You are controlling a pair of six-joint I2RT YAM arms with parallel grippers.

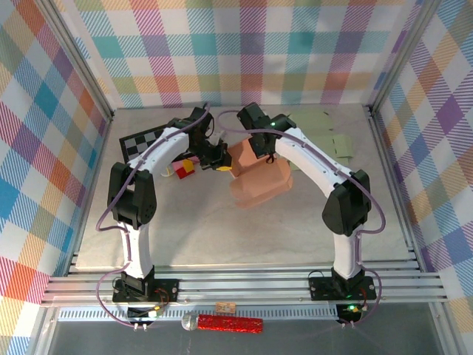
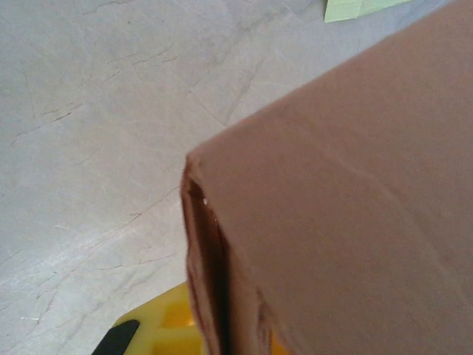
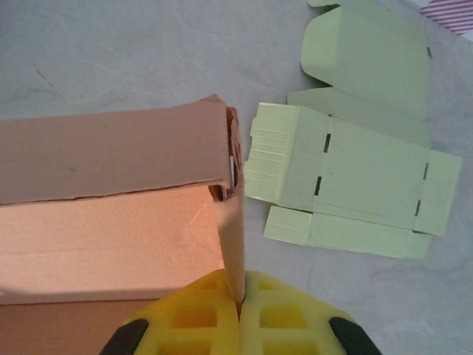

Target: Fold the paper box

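Currently, the task is in mid-fold, with both arms reaching to the middle of the table (image 1: 199, 229).

1. Far left: a checkerboard card (image 1: 144, 140) lies flat, with a small red-and-yellow block (image 1: 185, 170) near it. Neither touches the work.
2. Left gripper (image 1: 219, 161): it meets the left end of the paper box (image 1: 259, 181). In the left wrist view, a box corner and its end wall run down between the fingers. One yellow pad (image 2: 166, 329) shows on the wall's left and a sliver of yellow on its right, so the jaws appear closed on that wall. This grip probably anchors the end against the other arm's pull.
3. Paper box: pink-brown and partly erected, it sits at table centre between the two grippers. Its long side walls are raised and its interior is open.
4. Right gripper (image 3: 240, 316): its two yellow pads are pressed together with the thin end wall pinched between them. This hold keeps the wall upright at the corner, where the panels have not yet locked.
5. Far right: pale green flat box blanks (image 1: 336, 140) lie unfolded just beside the box end.

Judgement: the next step calls for seating the end wall squarely. An uneven pull could crease or tear the corner.
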